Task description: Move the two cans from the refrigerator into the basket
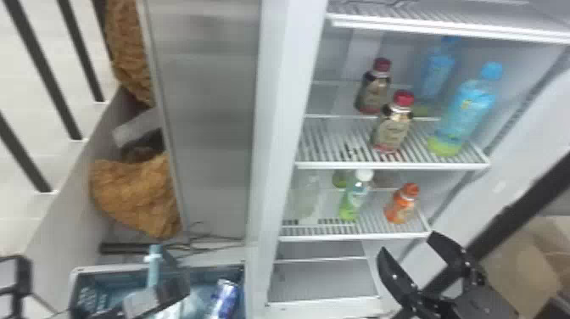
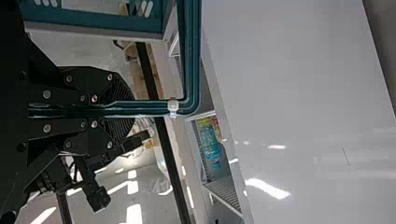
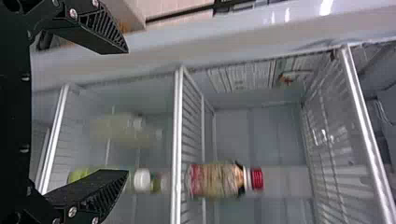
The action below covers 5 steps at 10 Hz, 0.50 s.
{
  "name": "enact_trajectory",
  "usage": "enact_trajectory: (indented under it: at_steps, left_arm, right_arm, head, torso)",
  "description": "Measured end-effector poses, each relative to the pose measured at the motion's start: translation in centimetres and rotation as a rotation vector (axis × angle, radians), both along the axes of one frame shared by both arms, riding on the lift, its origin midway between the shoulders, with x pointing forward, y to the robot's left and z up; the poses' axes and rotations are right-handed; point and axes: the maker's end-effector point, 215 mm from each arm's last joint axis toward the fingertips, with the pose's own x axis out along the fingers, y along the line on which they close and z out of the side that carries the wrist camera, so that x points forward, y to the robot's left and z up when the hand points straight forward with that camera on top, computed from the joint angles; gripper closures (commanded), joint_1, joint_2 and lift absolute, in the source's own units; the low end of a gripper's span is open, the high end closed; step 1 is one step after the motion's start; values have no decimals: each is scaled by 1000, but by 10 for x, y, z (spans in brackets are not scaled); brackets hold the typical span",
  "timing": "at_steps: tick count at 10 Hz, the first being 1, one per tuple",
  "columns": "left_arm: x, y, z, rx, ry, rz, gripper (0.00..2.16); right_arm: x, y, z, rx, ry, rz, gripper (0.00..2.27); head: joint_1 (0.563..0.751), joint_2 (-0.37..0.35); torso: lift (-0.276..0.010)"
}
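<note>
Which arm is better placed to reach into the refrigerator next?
Right, most likely: the right gripper is open and empty, facing the refrigerator shelves, while the left gripper is closed on the basket handle.

Shop-like place with drinks refrigerator [image 1: 278, 106]

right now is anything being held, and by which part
The left claw holds the basket by its handle; the right claw is open and empty.

Illumination: bright. Glare: hard white streaks on the glossy panel [image 2: 303, 84] and floor [image 2: 147, 179]. Blur: red-capped bottle [image 3: 212, 180], right wrist view.
</note>
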Motion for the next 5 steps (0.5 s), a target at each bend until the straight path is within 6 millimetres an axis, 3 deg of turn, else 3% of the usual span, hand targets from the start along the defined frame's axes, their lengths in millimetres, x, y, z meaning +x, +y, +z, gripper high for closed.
enact_trajectory:
  at_steps: [2, 5]
  left_arm:
    - [0, -1, 0, -1, 0, -1, 1191]
    - [-2, -1, -2, 1, 7, 0, 1191]
  right_arm:
    - [-18, -27, -8, -65, 10, -43, 147]
    - [-35, -31, -8, -61, 26, -59, 148]
  head:
    - [695, -281]
    - [695, -305]
  torso:
    - [-31]
    - [-31]
